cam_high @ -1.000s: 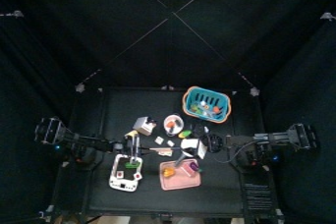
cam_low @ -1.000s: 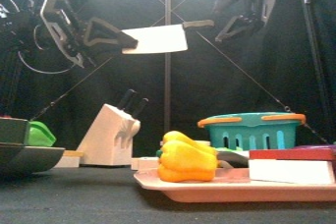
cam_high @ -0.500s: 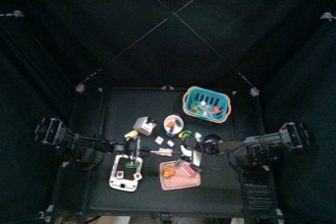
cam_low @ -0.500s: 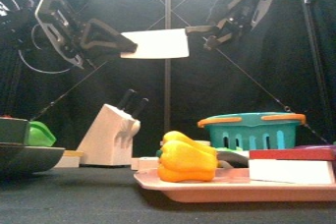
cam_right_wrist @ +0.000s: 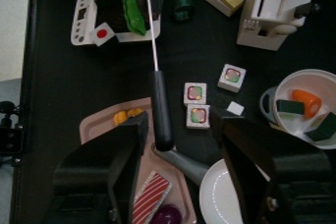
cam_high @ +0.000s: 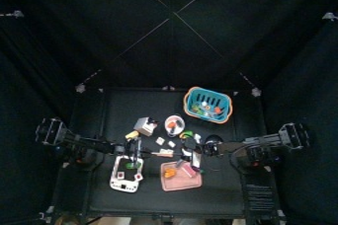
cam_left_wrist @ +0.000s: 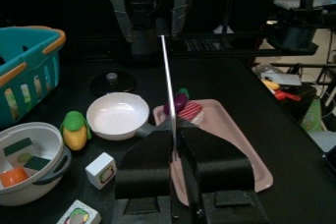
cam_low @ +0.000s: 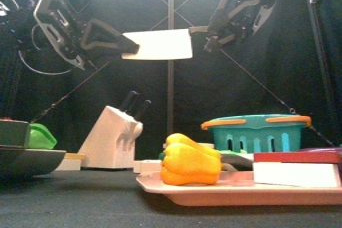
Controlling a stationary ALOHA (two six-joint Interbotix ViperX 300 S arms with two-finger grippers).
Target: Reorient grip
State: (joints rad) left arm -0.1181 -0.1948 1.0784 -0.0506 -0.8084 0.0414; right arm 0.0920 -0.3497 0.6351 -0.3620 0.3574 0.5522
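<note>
**Cleaver held in the air between 2 arms**

The left end effector [cam_low: 118, 40] is clamped on the blade of the cleaver [cam_low: 160, 43], holding it high above the counter [cam_low: 80, 200] with the broad blade level in the front view. The cleaver's dark handle [cam_low: 201, 30] points toward 3 o'clock, where the right end effector [cam_low: 214, 38] sits with its 2 jaws spread to either side of the handle, not pressing it. In the right wrist view the handle [cam_right_wrist: 159, 110] runs between those parted jaws. On the counter below stand a knife block [cam_low: 111, 137], a yellow pepper [cam_low: 190, 159] on a pink tray [cam_low: 247, 191], and a teal basket [cam_low: 257, 132] toward 3 o'clock.
</note>
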